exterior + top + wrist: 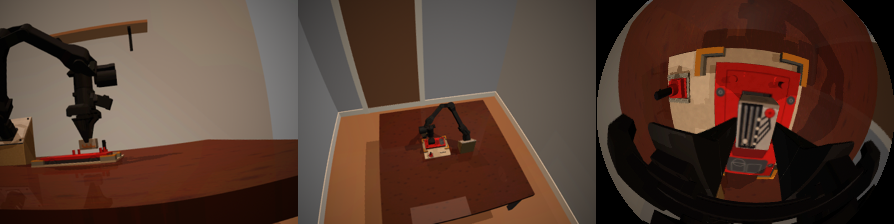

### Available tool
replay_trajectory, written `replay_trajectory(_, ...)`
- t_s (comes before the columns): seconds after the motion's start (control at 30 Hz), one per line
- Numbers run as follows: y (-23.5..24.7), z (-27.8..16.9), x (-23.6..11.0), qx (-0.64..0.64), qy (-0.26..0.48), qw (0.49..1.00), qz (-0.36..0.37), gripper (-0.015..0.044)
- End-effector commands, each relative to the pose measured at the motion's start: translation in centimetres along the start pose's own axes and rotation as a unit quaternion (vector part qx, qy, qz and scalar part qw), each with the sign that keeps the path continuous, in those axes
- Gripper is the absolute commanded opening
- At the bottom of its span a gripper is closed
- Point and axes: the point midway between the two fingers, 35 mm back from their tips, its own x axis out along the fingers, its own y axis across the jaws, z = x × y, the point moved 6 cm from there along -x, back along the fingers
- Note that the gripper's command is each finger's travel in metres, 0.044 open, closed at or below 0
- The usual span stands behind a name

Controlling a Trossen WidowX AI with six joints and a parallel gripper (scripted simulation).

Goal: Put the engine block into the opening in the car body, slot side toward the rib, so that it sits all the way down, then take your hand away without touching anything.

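The engine block (88, 145) (748, 131) is a small grey block with dark slots and a red round spot on top. My gripper (755, 124) is shut on it, one finger on each side, and points down. The red car body (438, 142) (65, 157) (761, 69) lies flat on the pale board. In the exterior view the block hangs just above the body, between its upright red pegs, with a narrow gap under it. The opening and the rib are hidden by the block and fingers in the wrist view.
The pale board (436, 153) (691, 114) has orange corner brackets (711, 50) around the car body. A small red part with a black peg (431, 154) (680, 88) stands on the board beside the body. The arm's wooden base (467, 147) (14, 154) stands near one end of the board.
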Motion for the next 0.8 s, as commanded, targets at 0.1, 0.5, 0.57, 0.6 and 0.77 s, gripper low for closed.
replay_trajectory(0.1,0.02,-0.06,0.23,-0.006,0.001,1.000,-0.002,0.0159)
replay_trajectory(0.5,0.01,-0.06,0.53,-0.004,0.001,1.000,-0.002,0.0159)
replay_trajectory(0.57,0.01,-0.06,0.58,-0.004,0.001,1.000,-0.002,0.0159)
replay_trajectory(0.6,0.01,-0.06,0.61,-0.004,0.001,1.000,-0.002,0.0159)
replay_trajectory(0.77,0.00,-0.06,0.74,-0.005,0.001,1.000,-0.002,0.0159)
